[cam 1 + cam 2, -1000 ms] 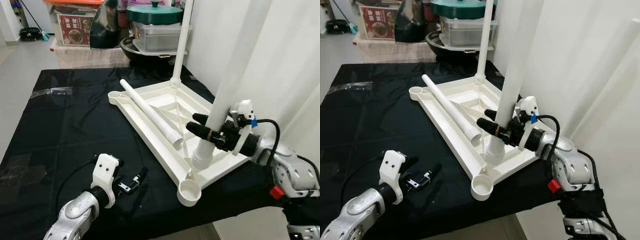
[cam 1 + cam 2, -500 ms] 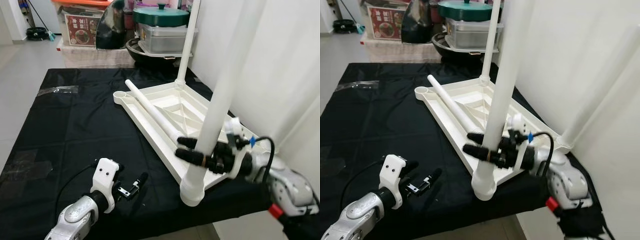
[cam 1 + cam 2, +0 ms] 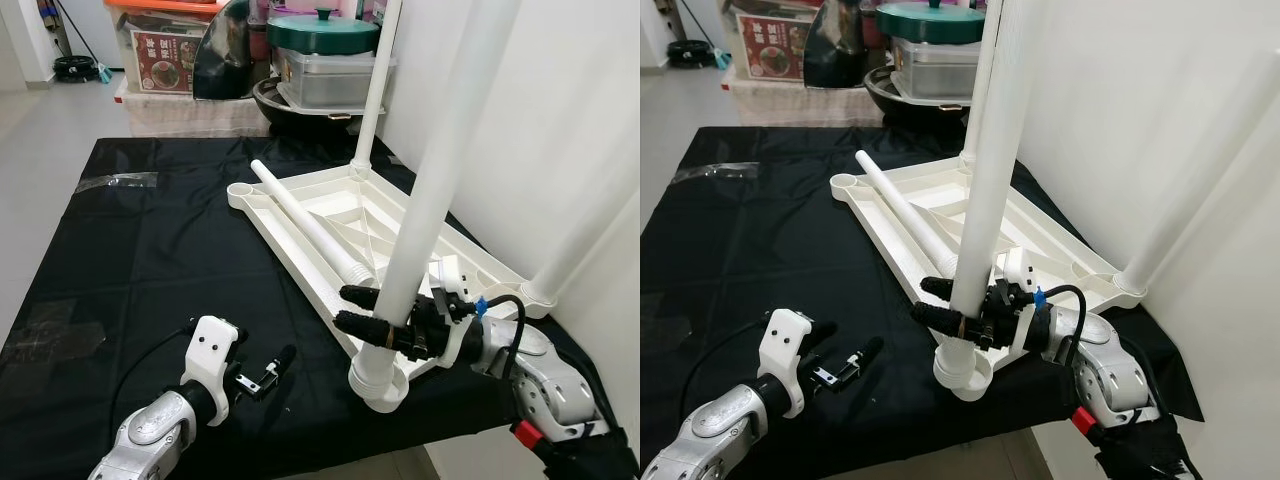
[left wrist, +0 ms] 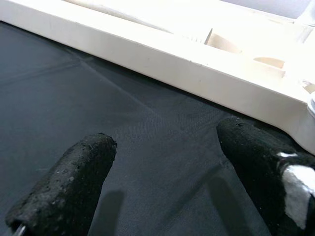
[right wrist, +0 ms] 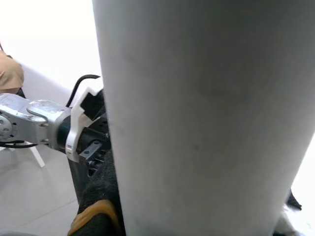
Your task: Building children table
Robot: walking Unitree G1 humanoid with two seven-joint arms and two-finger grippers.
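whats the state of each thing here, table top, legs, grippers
table top: upside down on the black cloth, sockets up
held leg: upright, foot at the near corner socket
far leg: standing in the far corner socket
right leg: standing in the right corner socket
loose leg: lying in the table top
right gripper: jaws shut on the held leg
left gripper: jaws open, empty, low over the cloth

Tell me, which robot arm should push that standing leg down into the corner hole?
The right. Its gripper is shut on the upright leg above the corner socket; the left gripper is open over the black cloth.
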